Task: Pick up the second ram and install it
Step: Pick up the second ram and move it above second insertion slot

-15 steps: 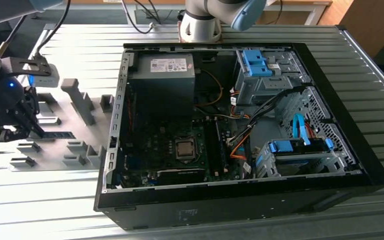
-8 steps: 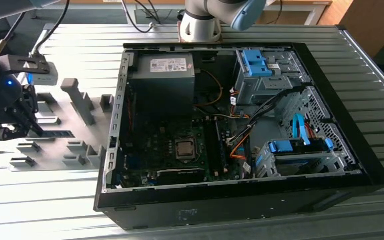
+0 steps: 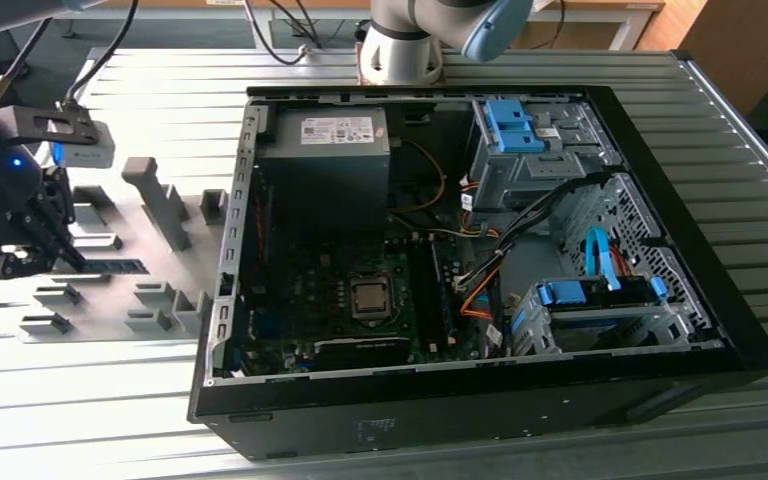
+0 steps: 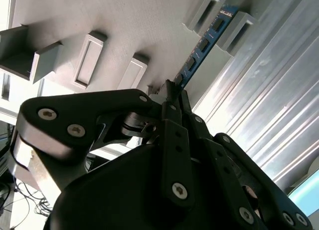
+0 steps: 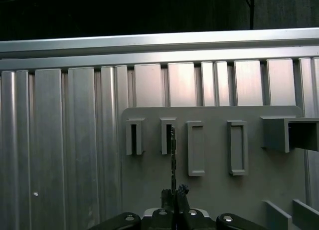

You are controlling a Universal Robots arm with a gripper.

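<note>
The second ram [image 4: 203, 44] is a narrow blue-green stick with black chips. It is held on edge above the grey holder plate [image 4: 149, 25]. In the first wrist view the ram [image 5: 173, 155] appears edge-on, its far end over a holder block. My gripper [image 4: 172, 93] is shut on the stick's near end, its black fingers pressed against both faces. In the exterior view, the gripper [image 3: 53, 262] is at the far left, over the holder plate [image 3: 117, 300], and the ram [image 3: 117, 265] pokes out toward the computer.
An open black computer case [image 3: 231, 250] lies on the ribbed metal table [image 3: 91, 420] to the exterior view's right of the holder plate. Inside it are a motherboard [image 3: 357, 330], a power supply [image 3: 324, 160], cables and blue drive clips [image 3: 598, 292]. Tall grey holder blocks [image 3: 164, 205] stand between plate and case.
</note>
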